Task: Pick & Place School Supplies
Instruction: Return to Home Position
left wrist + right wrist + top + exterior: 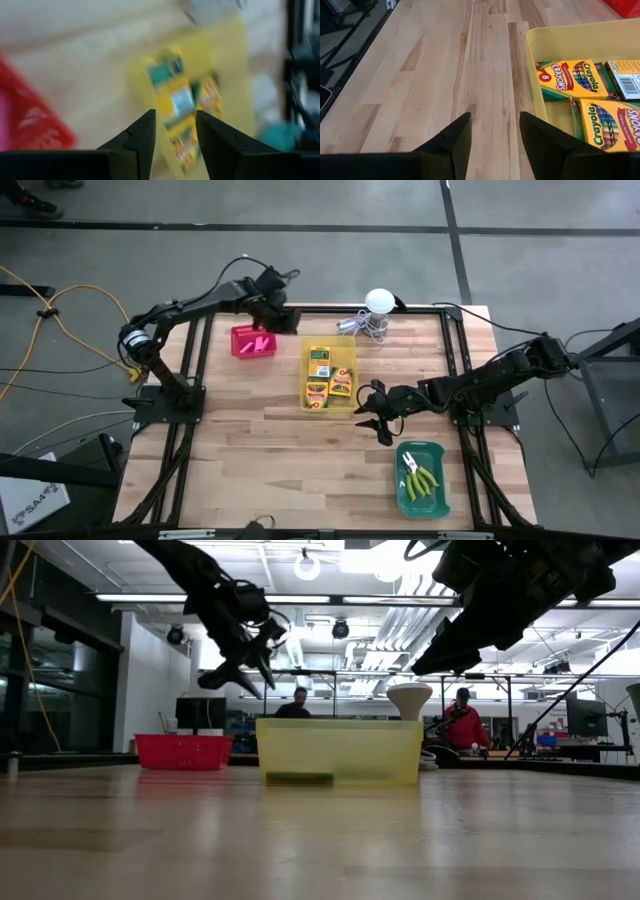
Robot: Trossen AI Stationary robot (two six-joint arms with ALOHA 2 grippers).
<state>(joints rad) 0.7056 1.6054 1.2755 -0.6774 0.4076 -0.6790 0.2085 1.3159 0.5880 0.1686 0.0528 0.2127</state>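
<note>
The three small yellow-and-green cardboard crayon boxes (572, 75) are lying flat and close together inside the pale yellow plastic bin (535, 60), which is standing near the middle of the light wooden surface (250, 450). I am judging them light and easy to dent, so I would be taking one across its narrow sides, with gentle pressure. The tiny pink eraser blocks (258, 343) are sitting in the red plastic bin (238, 335); they are probably soft and not slippery. The two small tools with yellow-green handles (424, 477) are resting in the green plastic bin (408, 498); they look stiff and are best held at the handles. My right hand (495, 116) is hovering spread and empty just beside the yellow bin. My left hand (175, 114) is hanging spread and empty near the red bin.
</note>
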